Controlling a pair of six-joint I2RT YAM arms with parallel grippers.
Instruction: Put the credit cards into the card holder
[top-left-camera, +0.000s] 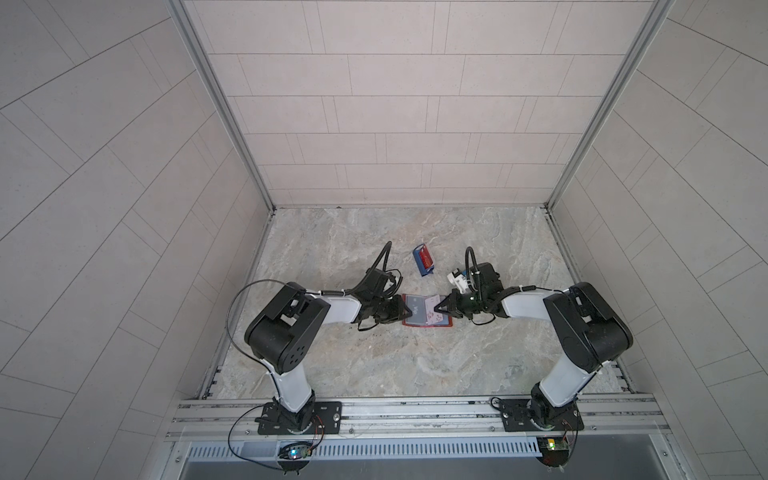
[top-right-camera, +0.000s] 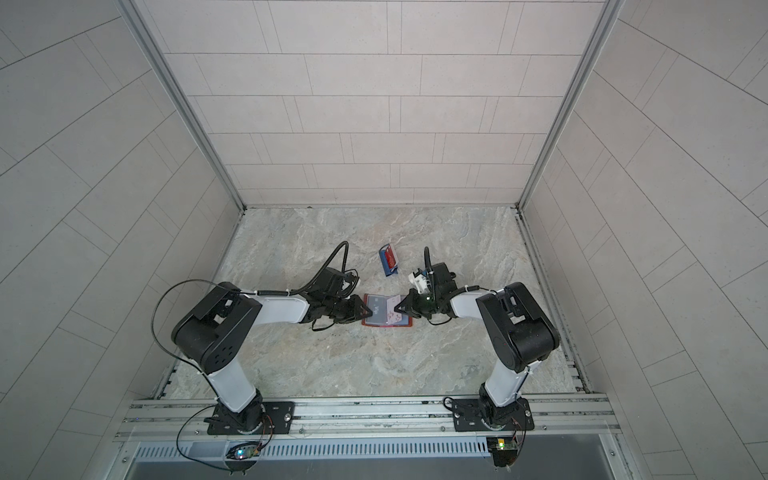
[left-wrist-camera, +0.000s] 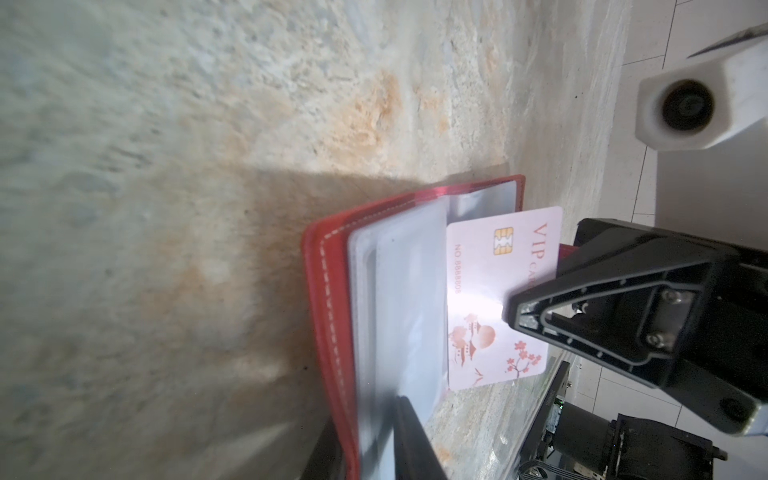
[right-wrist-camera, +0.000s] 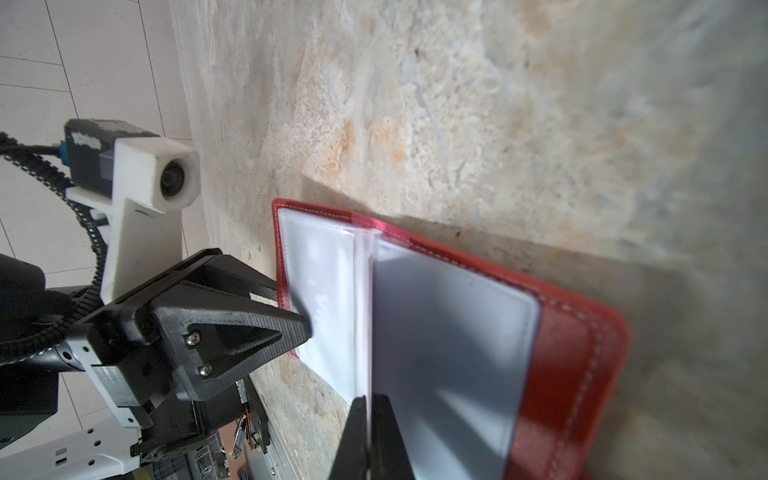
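The red card holder (top-left-camera: 428, 326) (top-right-camera: 386, 325) lies open on the marble table, clear sleeves up. A black VIP card (top-left-camera: 417, 309) sits in its left sleeve. My left gripper (top-left-camera: 409, 311) (left-wrist-camera: 361, 432) straddles the holder's left cover (left-wrist-camera: 328, 291) and sleeves, one finger above and one below, shut on them. My right gripper (top-left-camera: 436, 309) (right-wrist-camera: 368, 403) is shut on a pale pink card (left-wrist-camera: 490, 257) (top-left-camera: 432, 320). That card stands over the holder's middle with one end behind a lifted clear sleeve (left-wrist-camera: 411, 291). A red card (top-left-camera: 424, 261) (top-right-camera: 390, 259) stands in the small blue stand.
The blue stand (top-left-camera: 427, 272) (top-right-camera: 391, 272) stands behind the holder, between the two wrists. Tiled walls close in the table on three sides. A metal rail (top-left-camera: 415, 411) with both arm bases runs along the front edge.
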